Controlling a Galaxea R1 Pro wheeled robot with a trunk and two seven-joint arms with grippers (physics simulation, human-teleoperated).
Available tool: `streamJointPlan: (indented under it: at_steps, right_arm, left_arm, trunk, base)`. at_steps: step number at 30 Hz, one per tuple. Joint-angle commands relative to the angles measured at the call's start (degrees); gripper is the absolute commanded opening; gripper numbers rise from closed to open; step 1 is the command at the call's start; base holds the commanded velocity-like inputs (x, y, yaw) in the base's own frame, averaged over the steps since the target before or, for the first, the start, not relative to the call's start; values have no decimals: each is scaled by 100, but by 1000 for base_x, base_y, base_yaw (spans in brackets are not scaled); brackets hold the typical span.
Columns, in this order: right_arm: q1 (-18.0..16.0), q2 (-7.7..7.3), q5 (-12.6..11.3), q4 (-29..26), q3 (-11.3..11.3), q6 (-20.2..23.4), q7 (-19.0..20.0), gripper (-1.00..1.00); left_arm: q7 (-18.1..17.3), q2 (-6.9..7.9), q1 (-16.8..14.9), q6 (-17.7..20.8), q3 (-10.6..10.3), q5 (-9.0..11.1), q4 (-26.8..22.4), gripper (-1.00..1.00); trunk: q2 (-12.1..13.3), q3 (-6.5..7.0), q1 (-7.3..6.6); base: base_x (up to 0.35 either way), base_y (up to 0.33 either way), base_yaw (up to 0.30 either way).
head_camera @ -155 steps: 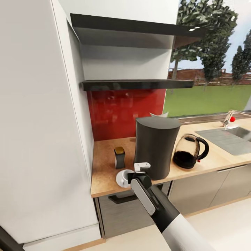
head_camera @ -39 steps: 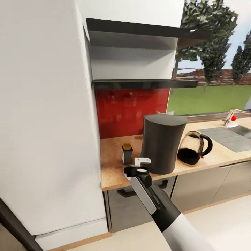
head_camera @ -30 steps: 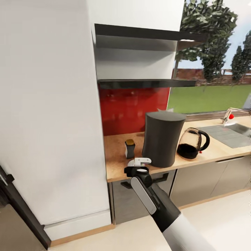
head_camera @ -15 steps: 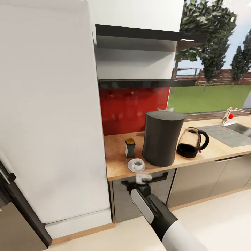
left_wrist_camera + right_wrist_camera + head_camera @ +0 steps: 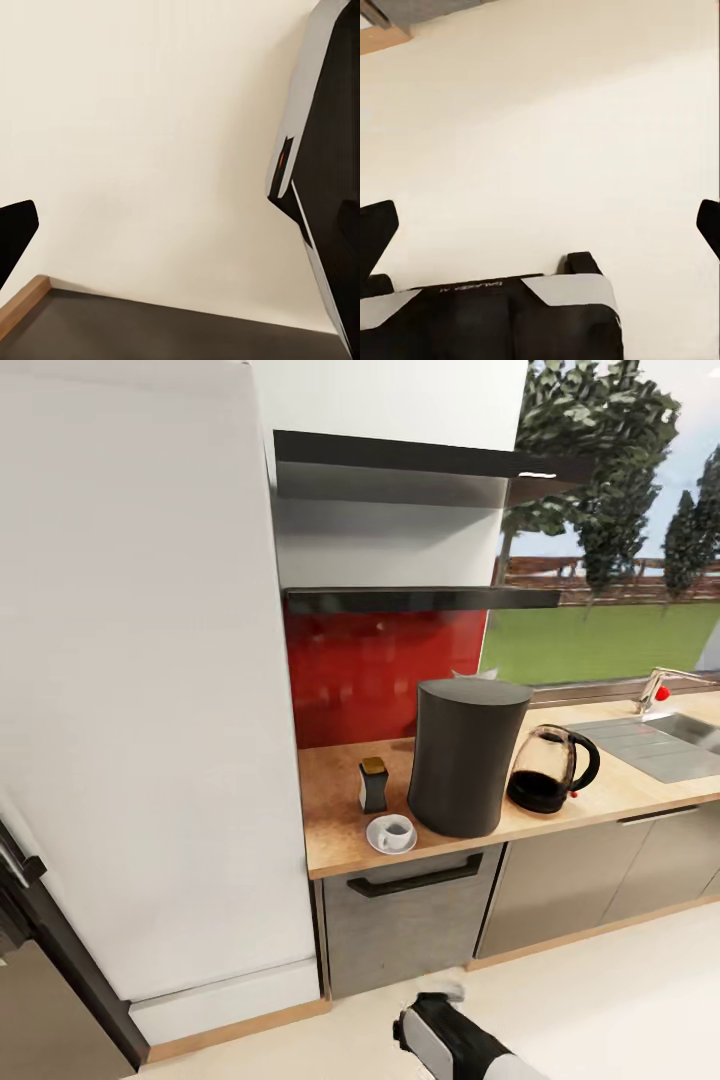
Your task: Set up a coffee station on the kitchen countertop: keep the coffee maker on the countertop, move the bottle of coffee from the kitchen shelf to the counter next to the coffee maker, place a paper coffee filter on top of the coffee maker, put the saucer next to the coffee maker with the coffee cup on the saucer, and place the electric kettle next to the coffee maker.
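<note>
Coffee gear grouped on the kitchen countertop (image 5: 335, 830), right arm low over the floor.

Coffee maker (image 5: 466, 755) stands upright mid-counter; bottle of coffee (image 5: 373, 785) just left of it, saucer (image 5: 381, 840) near the front edge with the coffee cup (image 5: 396, 831) on it, electric kettle (image 5: 549, 769) just right of the maker. A bit of white paper (image 5: 472, 674) peeks up behind the maker's top. Kitchen shelf (image 5: 420, 598) above is bare on what shows. Right gripper (image 5: 544, 225): fingertips (image 5: 376, 229) wide apart, nothing between, pale floor (image 5: 547, 135) beneath. Left gripper: one dark fingertip (image 5: 13, 238) visible, jaw state can't tell.
</note>
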Motion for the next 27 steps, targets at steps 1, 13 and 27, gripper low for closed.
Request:
streamJointPlan:
  at_steps: [1, 13, 27]
  right_arm:
    - [-10, -4, 5, 404, 53, -201, 339, 100]
    - [1261, -169, 805, 1896, 43, -1285, 2263, 100]
    - [1844, -277, 802, 1889, 36, -1463, 2895, 100]
  left_arm:
    - [15, -6, -3, -16, 44, -60, -4, 100]
    - [15, -7, -9, -32, 44, -60, -11, 100]
    - [15, -2, -1, -48, 33, -63, -6, 100]
  trunk:
    - [-14, -10, 3]
    - [-14, -10, 3]
    - [-14, -10, 3]
  base:
    - [0, 0, 0]
    - [0, 0, 0]
    - [0, 0, 0]
